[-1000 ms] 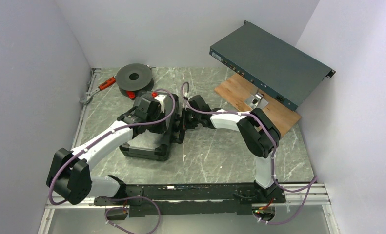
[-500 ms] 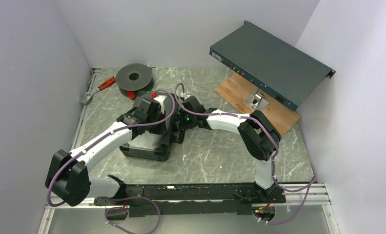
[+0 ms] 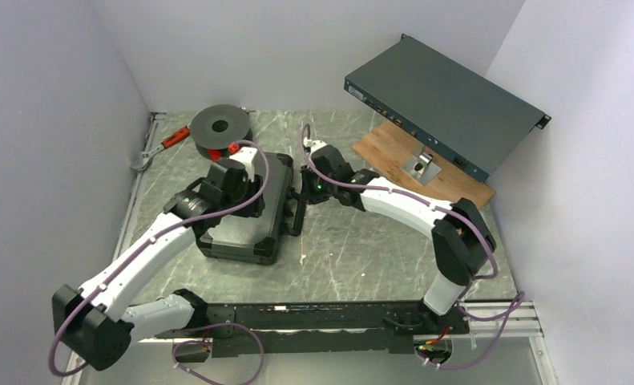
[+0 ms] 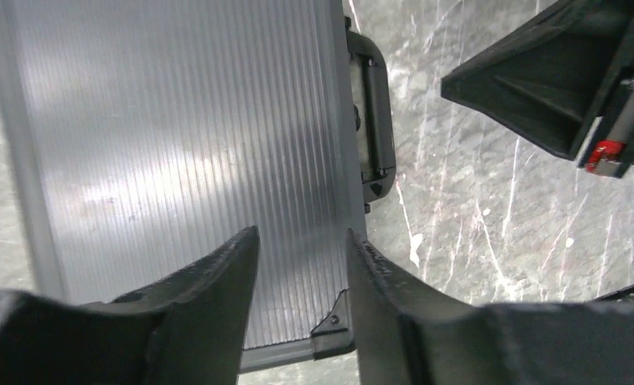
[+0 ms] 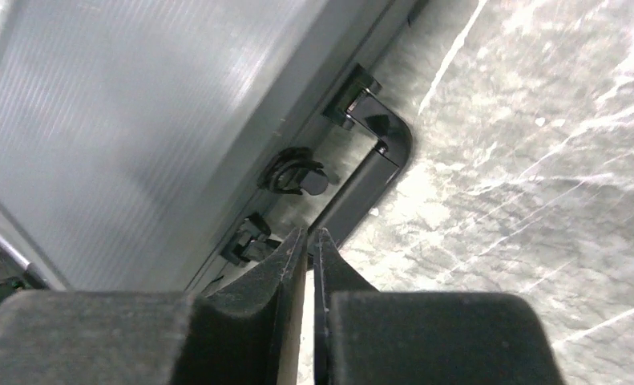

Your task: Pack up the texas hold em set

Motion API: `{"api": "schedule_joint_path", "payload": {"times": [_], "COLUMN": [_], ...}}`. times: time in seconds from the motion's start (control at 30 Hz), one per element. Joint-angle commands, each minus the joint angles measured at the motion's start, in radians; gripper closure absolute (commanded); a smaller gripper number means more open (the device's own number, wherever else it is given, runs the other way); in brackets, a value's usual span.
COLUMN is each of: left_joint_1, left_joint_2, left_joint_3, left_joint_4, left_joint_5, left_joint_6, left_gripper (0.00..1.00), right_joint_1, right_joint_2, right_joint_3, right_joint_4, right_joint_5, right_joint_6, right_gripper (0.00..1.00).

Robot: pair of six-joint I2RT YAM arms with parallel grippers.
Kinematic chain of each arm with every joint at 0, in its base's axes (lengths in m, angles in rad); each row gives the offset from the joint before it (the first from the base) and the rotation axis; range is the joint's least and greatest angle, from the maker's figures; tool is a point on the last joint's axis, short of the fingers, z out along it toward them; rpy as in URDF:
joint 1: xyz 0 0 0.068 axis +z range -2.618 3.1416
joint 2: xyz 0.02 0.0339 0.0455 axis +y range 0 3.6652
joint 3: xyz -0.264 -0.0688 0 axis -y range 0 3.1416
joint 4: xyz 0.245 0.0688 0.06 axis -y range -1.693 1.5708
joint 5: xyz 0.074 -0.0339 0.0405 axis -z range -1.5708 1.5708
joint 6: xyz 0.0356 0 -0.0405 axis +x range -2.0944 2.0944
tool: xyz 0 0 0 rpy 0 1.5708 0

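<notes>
Your left gripper (image 4: 301, 250) hangs with its fingers spread and nothing between them, just above the ribbed lid of the black briefcase (image 4: 177, 120), having let go and lifted back from the lid it pressed on a second ago. Your right gripper (image 5: 309, 238) holds its fingers pressed almost together, only a thin slit showing, pinching nothing. It has lifted up from the handle side and now hangs above the carry handle (image 5: 371, 178) and the two small latches (image 5: 293, 172). In the overhead view the briefcase (image 3: 245, 228) lies flat and closed on the marble-patterned table (image 3: 361, 249), between the two arms, with its handle edge facing the right arm. No chip stacks or card decks show outside it, so the packing appears to be done and the lid down. The left arm's release suggests that the lid no longer needs holding. Whether the latches are snapped home is hard to tell from the right wrist view, so check them before you call it finished. The black spool (image 3: 220, 124) and the grey metal box (image 3: 442, 104) stand well apart at the far side.
</notes>
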Motion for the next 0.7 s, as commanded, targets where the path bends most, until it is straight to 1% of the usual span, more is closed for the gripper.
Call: {"api": "schedule_joint_path", "payload": {"times": [0.0,0.1,0.23,0.3,0.37,0.47,0.5,0.53,0.57,0.63,0.67], "left_joint_1": [-0.003,-0.002,-0.002,-0.002,-0.002,-0.002,-0.002,-0.002,-0.002,-0.001,0.001], "left_joint_2": [-0.120,-0.198,-0.265,-0.291,-0.325,-0.375,-0.392,-0.418,-0.443,-0.481,-0.496], "left_joint_3": [0.090,0.132,0.211,0.244,0.253,0.228,0.209,0.182,0.148,0.056,0.033], "left_joint_4": [-0.075,-0.111,-0.173,-0.186,-0.171,-0.119,-0.092,-0.063,-0.024,0.055,0.075], "left_joint_5": [-0.109,-0.178,-0.262,-0.292,-0.308,-0.347,-0.363,-0.386,-0.418,-0.476,-0.488], "left_joint_6": [0.052,0.091,0.136,0.162,0.201,0.250,0.265,0.281,0.292,0.313,0.316], "left_gripper": [0.46,0.34,0.22,0.18,0.13,0.02,0.01,0.00,0.00,0.00,0.00], "right_joint_1": [-0.002,-0.002,-0.002,-0.002,-0.003,-0.002,-0.002,-0.003,-0.002,-0.002,-0.002], "right_joint_2": [-0.142,-0.222,-0.306,-0.335,-0.368,-0.436,-0.466,-0.496,-0.527,-0.589,-0.612], "right_joint_3": [0.043,0.056,0.093,0.107,0.112,0.094,0.080,0.061,0.039,-0.010,-0.025], "right_joint_4": [-0.001,-0.007,-0.031,-0.043,-0.046,-0.028,-0.015,0.000,0.018,0.054,0.063], "right_joint_5": [-0.012,0.005,0.035,0.050,0.074,0.108,0.121,0.135,0.152,0.217,0.249], "right_joint_6": [-0.099,-0.148,-0.209,-0.233,-0.256,-0.278,-0.284,-0.285,-0.288,-0.289,-0.287], "right_gripper": [0.85,0.71,0.48,0.40,0.35,0.27,0.23,0.17,0.13,0.08,0.07]}}
